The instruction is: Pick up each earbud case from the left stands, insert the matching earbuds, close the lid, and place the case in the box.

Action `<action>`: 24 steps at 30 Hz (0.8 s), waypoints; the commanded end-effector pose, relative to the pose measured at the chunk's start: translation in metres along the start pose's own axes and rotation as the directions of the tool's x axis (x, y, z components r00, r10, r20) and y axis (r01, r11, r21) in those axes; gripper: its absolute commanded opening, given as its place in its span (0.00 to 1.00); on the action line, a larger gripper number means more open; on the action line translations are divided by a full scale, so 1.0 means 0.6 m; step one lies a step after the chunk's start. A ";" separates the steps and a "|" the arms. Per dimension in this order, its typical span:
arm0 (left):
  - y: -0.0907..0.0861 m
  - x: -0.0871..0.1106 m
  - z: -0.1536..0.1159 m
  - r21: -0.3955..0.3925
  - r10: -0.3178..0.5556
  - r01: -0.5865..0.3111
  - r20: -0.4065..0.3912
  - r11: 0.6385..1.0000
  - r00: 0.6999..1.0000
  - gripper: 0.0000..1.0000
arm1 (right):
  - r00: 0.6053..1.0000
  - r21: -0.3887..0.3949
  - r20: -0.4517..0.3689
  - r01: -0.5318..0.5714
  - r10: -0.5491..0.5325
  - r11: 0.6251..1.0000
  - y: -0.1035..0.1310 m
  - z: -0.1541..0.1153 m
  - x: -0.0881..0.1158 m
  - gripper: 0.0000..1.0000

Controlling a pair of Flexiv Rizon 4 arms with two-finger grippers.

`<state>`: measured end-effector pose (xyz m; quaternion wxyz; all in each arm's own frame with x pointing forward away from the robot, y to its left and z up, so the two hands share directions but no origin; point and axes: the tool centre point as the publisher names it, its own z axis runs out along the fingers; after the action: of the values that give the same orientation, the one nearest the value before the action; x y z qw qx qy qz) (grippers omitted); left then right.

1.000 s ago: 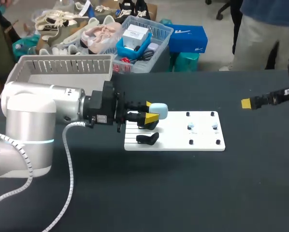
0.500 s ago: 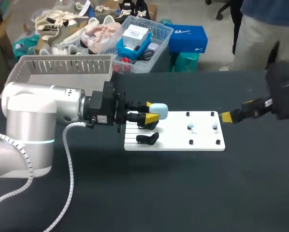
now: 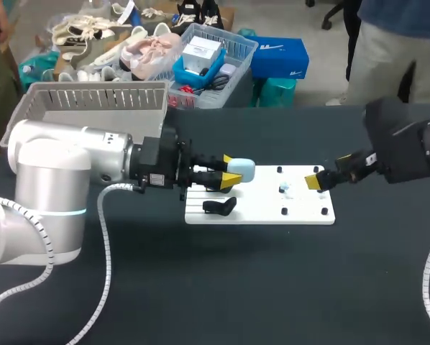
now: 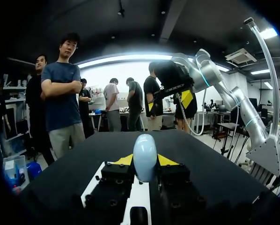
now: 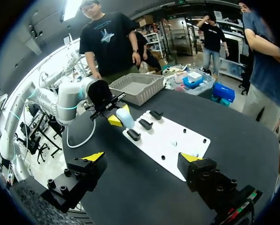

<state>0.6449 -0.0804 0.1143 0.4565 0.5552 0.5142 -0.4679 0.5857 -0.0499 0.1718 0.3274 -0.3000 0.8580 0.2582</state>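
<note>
1. My left end effector (image 3: 232,169) comes in from 9 o'clock and pinches the pale blue oval earbud case (image 3: 243,169) between both yellow tips.
2. The case is over the 9 o'clock end of the flat white board (image 3: 301,213), which lies on the dark table (image 3: 236,287).
3. A black oblong piece (image 3: 220,207) lies on the board at 6 o'clock from the case.
4. My right end effector (image 5: 141,157) is at the board's 3 o'clock end, with its fingers spread wide.
5. The grey slatted plastic basket (image 3: 93,97) stands at 10 o'clock from the board.

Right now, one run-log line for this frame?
left gripper: shut on blue case, over left end of white board | right gripper: open, at its right end | box: no case seen inside
</note>
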 end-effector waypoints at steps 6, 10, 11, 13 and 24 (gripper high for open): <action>0.008 0.006 0.009 -0.007 -0.004 0.004 -0.003 1.000 1.000 0.00 | 0.999 0.060 -0.047 0.004 -0.001 0.998 0.015 0.024 0.008 1.00; 0.008 0.006 0.009 -0.007 -0.004 0.004 -0.003 1.000 1.000 0.00 | 0.998 0.051 -0.067 0.004 -0.001 0.999 0.024 0.039 0.005 1.00; 0.008 0.006 0.009 -0.007 -0.004 0.004 -0.003 1.000 1.000 0.00 | 0.997 0.046 -0.072 0.003 0.001 0.999 0.025 0.045 0.003 1.00; 0.008 0.006 0.009 -0.007 -0.004 0.004 -0.003 1.000 1.000 0.00 | 0.997 0.042 -0.081 0.003 0.000 0.999 0.027 0.054 0.001 1.00; 0.008 0.006 0.009 -0.007 -0.004 0.004 -0.003 1.000 1.000 0.00 | 0.992 0.027 -0.127 -0.021 0.024 0.999 0.030 0.118 -0.022 1.00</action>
<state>0.6487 -0.0847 0.1107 0.4564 0.5533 0.5177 -0.4664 0.5984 -0.0025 0.1459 0.2765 -0.3034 0.8808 0.2360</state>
